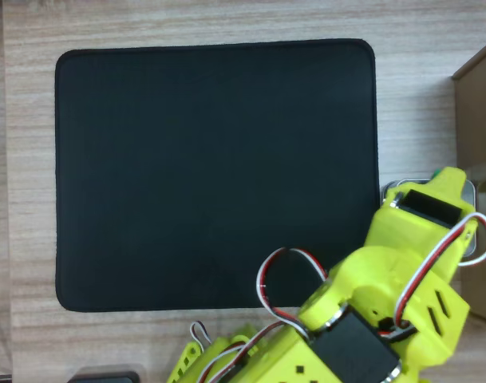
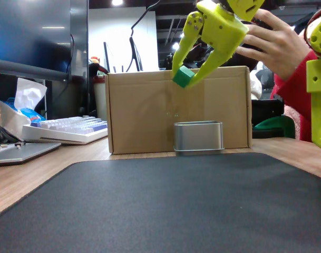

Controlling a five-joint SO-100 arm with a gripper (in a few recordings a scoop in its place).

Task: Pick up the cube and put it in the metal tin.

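Observation:
In the fixed view my yellow gripper hangs high in the air, shut on the small green cube, which is pinched between its fingertips. The shiny silver metal tin stands on the table directly below, a little right of the cube, with a clear gap between them. In the overhead view the arm covers most of the tin, just off the mat's right edge. A sliver of green cube peeks out at the gripper's tip.
A black mat covers the middle of the wooden table. A large brown cardboard box stands right behind the tin. A keyboard lies at the left. A person's hand in a red sleeve is at the upper right.

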